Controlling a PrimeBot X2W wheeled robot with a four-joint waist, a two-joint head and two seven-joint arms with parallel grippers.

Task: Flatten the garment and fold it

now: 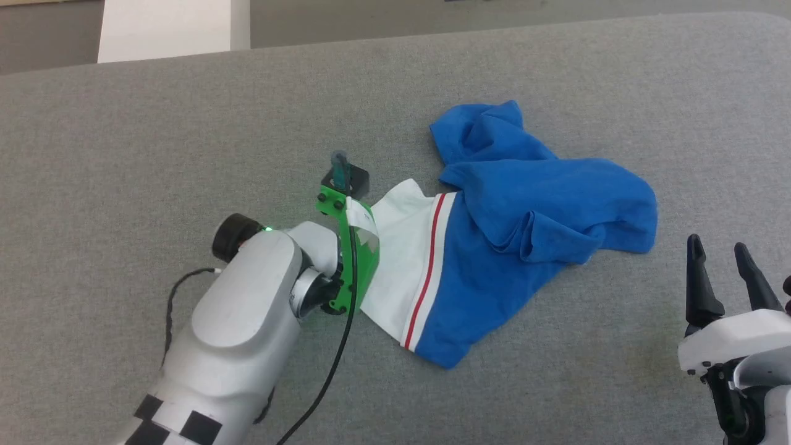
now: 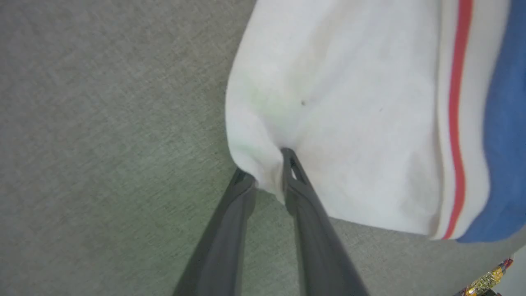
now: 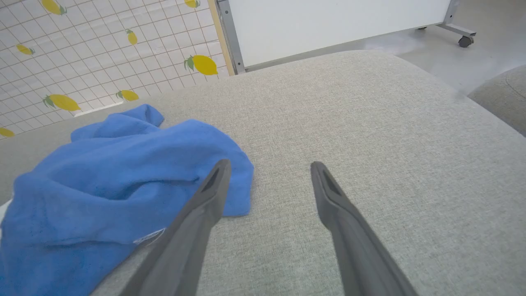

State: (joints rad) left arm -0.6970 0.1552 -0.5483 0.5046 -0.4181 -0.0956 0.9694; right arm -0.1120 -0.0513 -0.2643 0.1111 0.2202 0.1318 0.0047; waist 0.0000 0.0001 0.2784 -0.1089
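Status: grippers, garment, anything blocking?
Left gripper shut on garment, white edge. Right gripper open, apart from it. Garment crumpled, unfolded. No obstacles seen.

light: bright, even; shadows faint | focus: garment (image 2: 349, 102) soft in left wrist view

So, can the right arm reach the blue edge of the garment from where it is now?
Probably yes. Its jaws stand open near the garment, the blue fold lies just to their left, and bare grey surface lies between.
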